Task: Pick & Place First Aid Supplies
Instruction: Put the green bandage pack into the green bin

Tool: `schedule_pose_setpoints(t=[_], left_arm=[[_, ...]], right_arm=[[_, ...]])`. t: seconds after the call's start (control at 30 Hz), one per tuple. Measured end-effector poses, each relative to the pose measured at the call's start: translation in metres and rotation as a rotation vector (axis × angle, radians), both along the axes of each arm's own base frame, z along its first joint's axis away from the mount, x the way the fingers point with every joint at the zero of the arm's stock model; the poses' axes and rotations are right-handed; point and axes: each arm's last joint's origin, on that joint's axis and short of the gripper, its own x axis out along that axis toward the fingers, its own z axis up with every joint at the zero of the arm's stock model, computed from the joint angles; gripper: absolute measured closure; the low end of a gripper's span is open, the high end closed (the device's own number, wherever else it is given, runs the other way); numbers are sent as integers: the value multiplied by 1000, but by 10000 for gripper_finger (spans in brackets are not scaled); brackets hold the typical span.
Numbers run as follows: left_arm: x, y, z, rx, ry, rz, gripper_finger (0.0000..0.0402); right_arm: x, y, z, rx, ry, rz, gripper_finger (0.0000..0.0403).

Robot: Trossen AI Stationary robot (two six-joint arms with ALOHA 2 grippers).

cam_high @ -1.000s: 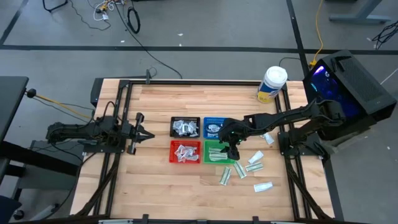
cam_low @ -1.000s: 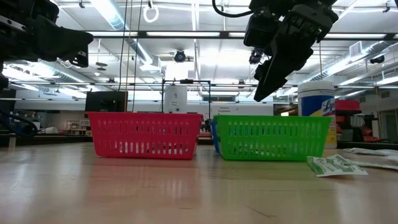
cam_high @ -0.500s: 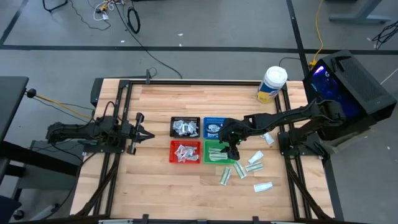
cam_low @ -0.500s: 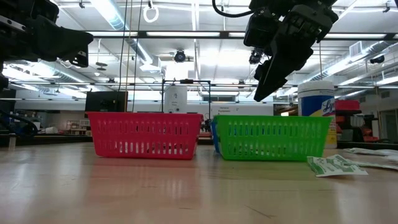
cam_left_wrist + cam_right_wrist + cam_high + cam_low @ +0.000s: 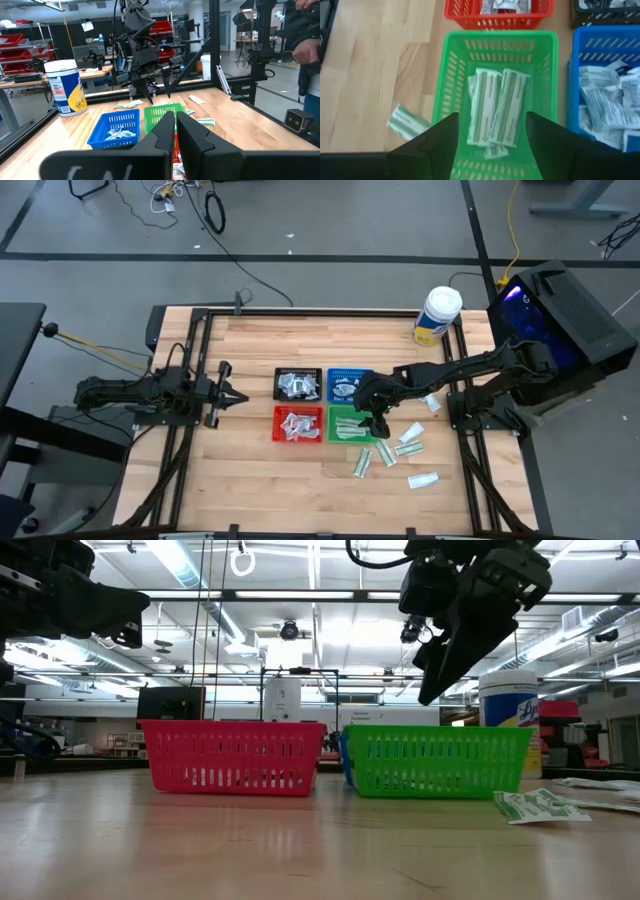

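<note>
My right gripper (image 5: 490, 150) hangs open above the green tray (image 5: 350, 426), slanting down, with nothing between its fingers. In the tray lie long white-and-green packets (image 5: 497, 107). More such packets lie loose on the table to the right of and in front of the tray (image 5: 361, 463) (image 5: 408, 449) (image 5: 423, 479), and one lies flat at the right in the low view (image 5: 540, 805). Squarish white packets fill the blue tray (image 5: 605, 105). My left gripper (image 5: 176, 122) waits shut and level at the table's left side (image 5: 232, 394).
The black tray (image 5: 298, 384), blue tray (image 5: 346, 383) and red tray (image 5: 298, 424) form a block of four with the green one at mid-table. A big white jar with a yellow label (image 5: 438, 315) stands at the far right. A black frame rims the table (image 5: 200, 360).
</note>
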Motion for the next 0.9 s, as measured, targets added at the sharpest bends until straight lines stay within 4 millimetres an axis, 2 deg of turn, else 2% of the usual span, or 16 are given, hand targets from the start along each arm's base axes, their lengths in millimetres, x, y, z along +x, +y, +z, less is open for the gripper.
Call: schedule_pose_setpoints(t=[0.37, 0.6, 0.9], left_arm=[[0, 0, 0, 0, -1, 0, 376], [0, 0, 0, 0, -1, 0, 376], [0, 0, 0, 0, -1, 0, 376]], right_arm=[[-27, -3, 21, -93, 37, -2, 172], [-47, -4, 20, -182, 153, -25, 172], [-71, -4, 8, -161, 255, -25, 172]])
